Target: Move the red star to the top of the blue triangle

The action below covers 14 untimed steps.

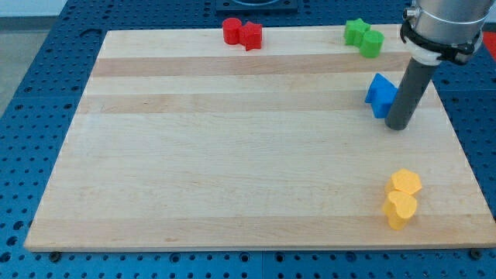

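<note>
Up at the worktop's (232, 194) top edge, a bit left of centre, sits the red star (252, 36), touching a red cylinder (232, 30). Our end effector is a plain rod holding nothing; my tip (397, 126) is near the right edge, just beside the blue blocks (380, 94). We'd circle round the star's left and shove it gently rightward. Count: two reds, two greens (363, 36), two blues, two yellows (402, 198).

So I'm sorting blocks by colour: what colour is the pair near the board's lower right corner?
Yellow: both yellow blocks are plain yellow, seen clearly in the camera view.
</note>
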Available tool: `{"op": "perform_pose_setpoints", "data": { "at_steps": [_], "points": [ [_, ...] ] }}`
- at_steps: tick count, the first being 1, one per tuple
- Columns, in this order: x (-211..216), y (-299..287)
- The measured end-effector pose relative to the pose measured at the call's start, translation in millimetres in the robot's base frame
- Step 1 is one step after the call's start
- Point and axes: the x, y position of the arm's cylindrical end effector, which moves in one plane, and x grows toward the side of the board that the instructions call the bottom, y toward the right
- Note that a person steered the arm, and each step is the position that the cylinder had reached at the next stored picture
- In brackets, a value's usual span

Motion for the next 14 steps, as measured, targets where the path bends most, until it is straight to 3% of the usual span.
{"op": "perform_pose_setpoints", "data": {
  "at_steps": [1,3,4,6,7,10,13,14],
  "points": [
    [22.7,-73.8],
    [-13.1,-253.0],
    [-66.0,-340.9],
    [-226.9,-425.2],
    [-253.4,-424.7],
    [-255.3,-399.8],
    [-254.7,-290.1],
    [-253.5,-207.8]
  ]
}}
